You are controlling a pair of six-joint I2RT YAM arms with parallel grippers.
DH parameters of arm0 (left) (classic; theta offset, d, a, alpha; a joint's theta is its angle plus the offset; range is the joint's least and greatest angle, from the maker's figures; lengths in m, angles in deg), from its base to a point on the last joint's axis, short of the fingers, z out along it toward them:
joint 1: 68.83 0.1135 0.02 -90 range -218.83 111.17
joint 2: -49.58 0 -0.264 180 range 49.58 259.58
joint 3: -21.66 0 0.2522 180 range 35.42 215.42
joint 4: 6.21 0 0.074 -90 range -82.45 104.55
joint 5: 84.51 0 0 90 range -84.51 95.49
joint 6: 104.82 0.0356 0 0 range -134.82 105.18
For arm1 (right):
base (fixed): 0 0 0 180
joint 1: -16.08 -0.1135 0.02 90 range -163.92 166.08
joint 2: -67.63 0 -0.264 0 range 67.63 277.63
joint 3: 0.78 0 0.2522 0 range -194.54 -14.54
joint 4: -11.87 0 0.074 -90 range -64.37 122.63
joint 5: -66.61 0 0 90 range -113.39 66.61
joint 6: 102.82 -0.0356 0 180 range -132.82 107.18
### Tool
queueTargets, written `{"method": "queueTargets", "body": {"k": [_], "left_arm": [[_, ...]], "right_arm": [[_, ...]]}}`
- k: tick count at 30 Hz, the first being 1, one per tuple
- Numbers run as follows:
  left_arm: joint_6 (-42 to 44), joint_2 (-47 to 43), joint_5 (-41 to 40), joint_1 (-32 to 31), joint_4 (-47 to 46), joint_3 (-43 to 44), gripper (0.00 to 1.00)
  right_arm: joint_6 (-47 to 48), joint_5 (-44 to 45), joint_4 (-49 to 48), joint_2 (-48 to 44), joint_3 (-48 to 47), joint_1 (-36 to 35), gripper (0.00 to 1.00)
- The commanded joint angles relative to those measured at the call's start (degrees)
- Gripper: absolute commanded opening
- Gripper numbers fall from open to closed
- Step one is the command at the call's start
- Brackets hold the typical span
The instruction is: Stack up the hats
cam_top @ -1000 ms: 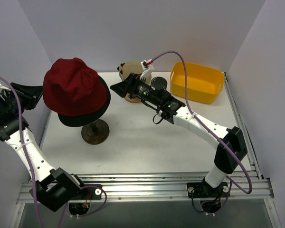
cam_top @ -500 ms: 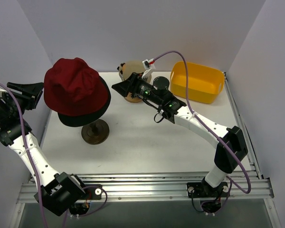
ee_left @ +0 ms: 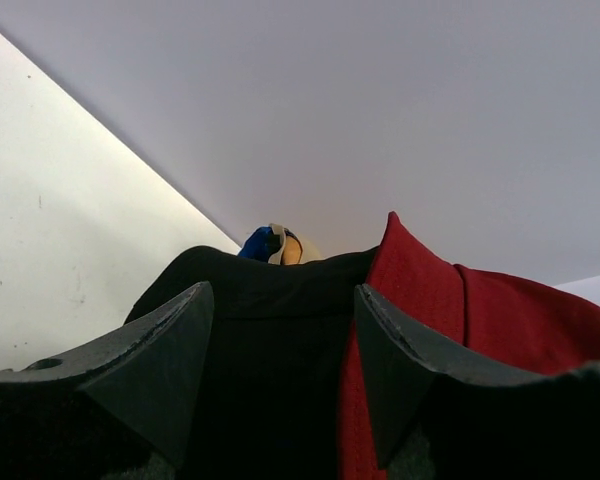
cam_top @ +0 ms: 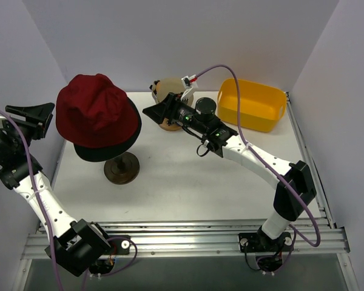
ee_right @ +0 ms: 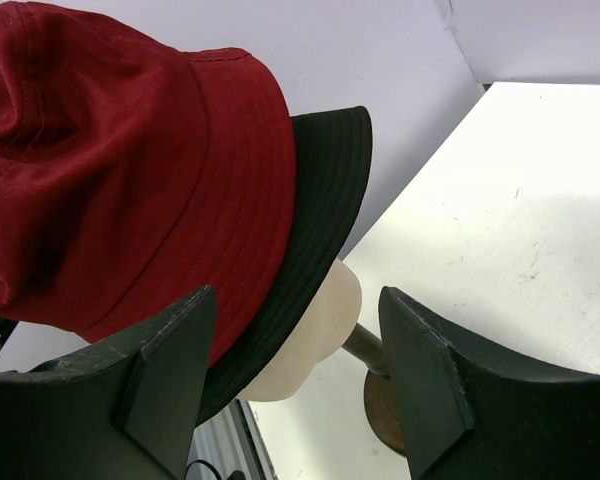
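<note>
A dark red bucket hat (cam_top: 94, 109) sits on top of a black bucket hat (cam_top: 103, 151), both on a cream mannequin head (ee_right: 315, 325) carried by a wooden stand (cam_top: 121, 168). My left gripper (cam_top: 47, 118) hovers open just left of the stack, apart from it. Its wrist view shows the black hat (ee_left: 270, 340) and red hat (ee_left: 460, 320) beyond the open gripper (ee_left: 282, 290). My right gripper (cam_top: 153, 110) is open to the right of the hats, empty (ee_right: 298, 295). A tan cap (cam_top: 168, 88) sits behind the right arm, and a blue cap (ee_left: 258, 243) peeks out beside it.
A yellow bin (cam_top: 252, 104) stands at the back right. The tan cap's wooden stand base (cam_top: 168, 126) is partly hidden by the right arm. White walls close in the back and both sides.
My left gripper has opened wider and drawn back a little to the left, away from the hat stack. The right arm has barely moved.
</note>
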Motion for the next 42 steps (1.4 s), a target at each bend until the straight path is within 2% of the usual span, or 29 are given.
{"method": "queueTargets", "body": {"k": [1, 5, 9, 12, 18, 22, 23, 25, 26, 32, 33, 34, 35, 37, 40, 42], "left_arm": [[-3.0, -1.5, 1.9, 0.4, -8.6, -0.4, 0.67], [-3.1, -1.4, 2.6, 0.3, -9.5, -1.1, 0.67], [-6.4, -0.8, 3.3, 0.2, -16.0, -4.3, 0.67], [-6.4, -0.3, 2.9, -0.5, -16.9, -5.6, 0.66], [-7.5, 0.7, 2.9, -1.7, -20.4, -6.5, 0.56], [-12.4, 2.1, 3.7, -2.0, -28.5, -8.7, 0.31], [-13.5, 2.4, 4.2, -2.0, -30.1, -9.2, 0.19], [-15.6, 3.4, 5.0, -2.0, -33.1, -9.9, 0.05], [-15.6, 3.6, 5.7, -2.0, -33.3, -9.8, 0.03], [-14.2, 4.6, 7.9, -0.2, -32.1, -8.6, 0.02], [-14.2, 4.4, 8.6, 0.9, -32.2, -8.4, 0.07], [-14.3, 4.4, 9.0, 1.6, -32.5, -8.2, 0.17], [-15.1, 4.3, 9.6, 2.2, -33.1, -7.8, 0.33], [-16.8, 4.3, 9.8, 3.8, -35.1, -7.1, 0.41], [-23.5, 5.2, 10.1, 4.5, -43.9, -6.9, 0.52], [-27.4, 5.8, 10.1, 4.5, -49.2, -6.4, 0.55]], "right_arm": [[1.0, -0.9, -2.3, 0.7, -2.2, 0.2, 0.61], [0.9, -0.5, -2.3, 0.9, -2.4, 0.2, 0.61], [0.6, -0.4, -2.4, 1.6, -2.8, 0.0, 0.61], [1.0, -0.3, -0.9, 2.4, -3.7, -0.4, 0.60], [3.3, 2.8, 2.4, 2.6, -5.6, -2.5, 0.60], [4.7, 5.3, 4.9, 3.6, -7.4, -4.3, 0.60], [4.9, 5.7, 5.4, 3.8, -8.3, -4.7, 0.60], [5.6, 7.2, 6.8, 4.6, -9.2, -5.9, 0.60], [6.0, 7.7, 7.3, 5.0, -10.3, -6.3, 0.60], [6.9, 11.3, 9.8, 6.4, -12.1, -7.9, 0.60], [6.9, 11.6, 10.0, 6.3, -12.1, -7.9, 0.60], [7.1, 11.9, 10.1, 6.2, -12.0, -7.9, 0.60], [7.4, 12.4, 10.5, 6.0, -12.0, -7.9, 0.60], [7.6, 12.8, 10.7, 5.7, -11.5, -8.0, 0.60], [8.2, 13.2, 11.4, 5.4, -11.4, -7.7, 0.60], [8.4, 12.9, 12.0, 5.2, -11.5, -7.5, 0.60]]}}
